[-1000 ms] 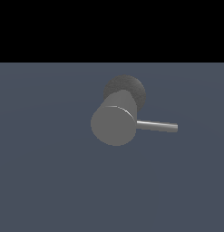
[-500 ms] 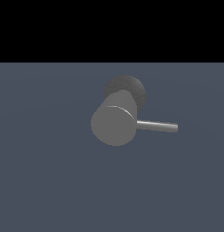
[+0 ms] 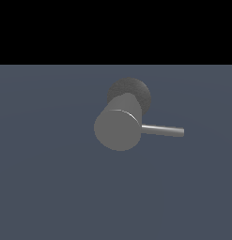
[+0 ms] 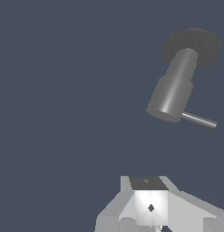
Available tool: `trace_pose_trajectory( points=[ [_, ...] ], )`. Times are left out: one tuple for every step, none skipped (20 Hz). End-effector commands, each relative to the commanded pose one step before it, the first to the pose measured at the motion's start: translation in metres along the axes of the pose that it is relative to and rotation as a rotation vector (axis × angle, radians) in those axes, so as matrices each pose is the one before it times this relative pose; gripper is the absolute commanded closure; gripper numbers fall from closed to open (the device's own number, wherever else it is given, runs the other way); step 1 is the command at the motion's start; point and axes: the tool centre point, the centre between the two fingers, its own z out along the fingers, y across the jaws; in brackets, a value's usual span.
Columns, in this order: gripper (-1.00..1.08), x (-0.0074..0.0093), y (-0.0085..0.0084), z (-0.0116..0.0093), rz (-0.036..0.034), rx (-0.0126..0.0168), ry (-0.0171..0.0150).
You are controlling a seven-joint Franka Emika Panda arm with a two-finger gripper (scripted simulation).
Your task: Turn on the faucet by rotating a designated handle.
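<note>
Surface: flat dark blue-grey floor (image 3: 47,187), bare around the fixture on every side in both views; in the exterior view it ends at a straight far edge against black.
Faucet (image 3: 118,127): stubby matte grey cylinder on a darker speckled round base (image 3: 138,90), standing near the middle of the floor, somewhat toward the exterior view's right.
Handle (image 3: 163,130): thin straight rod projecting sideways from the cylinder toward the exterior view's right, its free tip clear of everything.
Gripper (image 4: 151,213): only part of the pale body shows at the rim of the wrist view; absent from the exterior view. Well apart from the faucet, touching nothing. Fingertips out of frame, so whether spread or closed cannot be told.
Step in hand: judged as the approach; no contact with the handle.
Next move: bring the fingers beside the rod near its free end, then push it round the cylinder's axis.
Clearance: open room all round the rod; sweep looks unobstructed.
</note>
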Motion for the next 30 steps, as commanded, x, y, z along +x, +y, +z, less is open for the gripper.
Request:
trace_pose_trajectory(
  points=[
    [1.08,0.00109,0.00000,-0.00392,-0.00366,0.07031,0.02460],
    [1.08,0.00060,-0.00003,-0.00192,-0.00151,0.03254,0.01152],
    [1.08,0.00069,-0.00002,-0.00213,-0.00146,0.03455,0.01240],
    [1.08,0.00080,-0.00001,-0.00234,-0.00137,0.03644,0.01328],
    [1.08,0.00091,-0.00001,-0.00257,-0.00125,0.03823,0.01414],
    [1.08,0.00104,0.00001,-0.00281,-0.00108,0.04002,0.01504],
    [1.08,0.00117,0.00003,-0.00303,-0.00085,0.04144,0.01582],
    [1.08,0.00127,0.00005,-0.00316,-0.00057,0.04150,0.01611],
    [1.08,0.00137,0.00007,-0.00329,-0.00026,0.04144,0.01634],
    [1.08,0.00147,0.00009,-0.00341,0.00006,0.04137,0.01658],
    [1.08,0.00157,0.00012,-0.00352,0.00040,0.04128,0.01681],
    [1.08,0.00168,0.00015,-0.00364,0.00075,0.04119,0.01705],
    [1.08,0.00178,0.00019,-0.00375,0.00112,0.04108,0.01729],
    [1.08,0.00189,0.00022,-0.00386,0.00151,0.04096,0.01752],
    [1.08,0.00201,0.00026,-0.00397,0.00192,0.04083,0.01776],
    [1.08,0.00212,0.00031,-0.00408,0.00234,0.04068,0.01801],
    [1.08,0.00224,0.00036,-0.00419,0.00277,0.04052,0.01826],
    [1.08,0.00236,0.00041,-0.00429,0.00322,0.04034,0.01850],
    [1.08,0.00248,0.00047,-0.00439,0.00369,0.04015,0.01876],
    [1.08,0.00261,0.00053,-0.00450,0.00416,0.03994,0.01902],
    [1.08,0.00273,0.00059,-0.00460,0.00465,0.03972,0.01929],
    [1.08,0.00286,0.00066,-0.00469,0.00515,0.03948,0.01956],
    [1.08,0.00299,0.00073,-0.00479,0.00566,0.03922,0.01984],
    [1.08,0.00313,0.00081,-0.00489,0.00617,0.03894,0.02013],
    [1.08,0.00327,0.00089,-0.00498,0.00670,0.03864,0.02042],
    [1.08,0.00341,0.00098,-0.00507,0.00723,0.03832,0.02072],
    [1.08,0.00355,0.00107,-0.00517,0.00777,0.03799,0.02103],
    [1.08,0.00369,0.00116,-0.00525,0.00831,0.03763,0.02135],
    [1.08,0.00384,0.00126,-0.00534,0.00886,0.03725,0.02167],
    [1.08,0.00399,0.00136,-0.00543,0.00941,0.03685,0.02200]
  ],
)
